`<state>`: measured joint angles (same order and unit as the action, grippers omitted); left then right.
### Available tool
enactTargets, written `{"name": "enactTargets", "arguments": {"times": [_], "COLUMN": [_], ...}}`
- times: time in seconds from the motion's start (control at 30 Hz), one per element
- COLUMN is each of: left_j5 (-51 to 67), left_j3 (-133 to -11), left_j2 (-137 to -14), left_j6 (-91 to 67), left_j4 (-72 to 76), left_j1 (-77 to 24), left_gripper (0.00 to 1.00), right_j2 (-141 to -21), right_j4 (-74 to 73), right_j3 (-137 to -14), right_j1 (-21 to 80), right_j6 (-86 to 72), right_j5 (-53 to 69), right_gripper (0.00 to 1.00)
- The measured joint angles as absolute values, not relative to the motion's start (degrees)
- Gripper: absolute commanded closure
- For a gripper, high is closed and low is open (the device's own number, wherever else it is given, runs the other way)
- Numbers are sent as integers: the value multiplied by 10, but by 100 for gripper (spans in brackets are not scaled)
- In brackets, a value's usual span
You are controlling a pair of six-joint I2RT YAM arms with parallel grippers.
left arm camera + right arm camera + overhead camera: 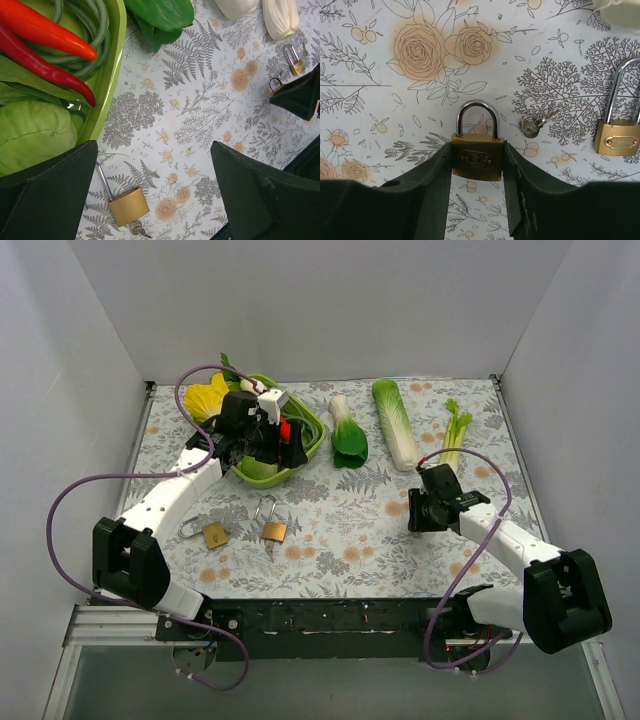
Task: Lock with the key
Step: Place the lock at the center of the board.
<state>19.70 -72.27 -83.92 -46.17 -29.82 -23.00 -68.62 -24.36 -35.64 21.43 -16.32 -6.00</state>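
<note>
A small brass padlock (476, 161) sits pinched by its two sides in the right gripper (477, 149), whose jaws are drawn in narrow against the lock's body. It is held low over the floral-patterned desk (350, 530) on the right-hand side. Its chrome shackle points away from the wrist, and both legs meet the body.

A key (535, 123) lies flat on the desk just to the right of that shackle, touching neither lock. It rests between the held lock and a long-shackled padlock (617, 140), which also lies flat on the cloth.

Across the desk, the left gripper (155, 145) hangs with its jaws spread wide and nothing between them. It hovers above the cloth beside a green tray (112, 75). Below it lies a third padlock (129, 206) with small keys (138, 230) at its base. A fourth padlock (215, 535) rests nearer the left arm.

The tray holds red chillies (45, 30), green beans (95, 30) and a pale cabbage (35, 135).

Along the far side of the desk lie a bok choy (349, 435), a napa cabbage (397, 425) and a celery stalk (455, 430), the celery's base close to the long-shackled padlock.
</note>
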Motion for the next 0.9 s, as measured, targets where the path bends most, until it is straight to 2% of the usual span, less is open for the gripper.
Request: {"name": "enactTargets", "arguments": {"times": [0.3,0.37,0.43,0.57,0.73,0.83,0.9], "left_j5": [202,202,202,204,212,222,227], "left_j3": [-731,-731,-731,-731,-731,-731,-731], "left_j2": [-842,-842,-842,-842,-842,-842,-842], "left_j6": [-435,-433,-433,-433,-441,-449,-453], "left_j4": [-313,-314,-314,-315,-316,-318,-320], "left_j1": [-230,-229,-229,-225,-217,-209,-202], "left_gripper": [2,2,2,2,2,2,2], "right_j2": [-739,-750,-759,-769,-773,-774,-775], "right_j4": [-228,-225,-224,-223,-225,-225,-225], "right_j3": [-371,-374,-377,-379,-382,-384,-387], "right_j1": [214,214,214,214,214,214,215], "right_j6": [-190,-196,-199,-211,-229,-237,-240], "right_j5": [-63,-66,-68,-70,-71,-69,-69], "right_gripper": [98,92,78,64,40,30,27]}}
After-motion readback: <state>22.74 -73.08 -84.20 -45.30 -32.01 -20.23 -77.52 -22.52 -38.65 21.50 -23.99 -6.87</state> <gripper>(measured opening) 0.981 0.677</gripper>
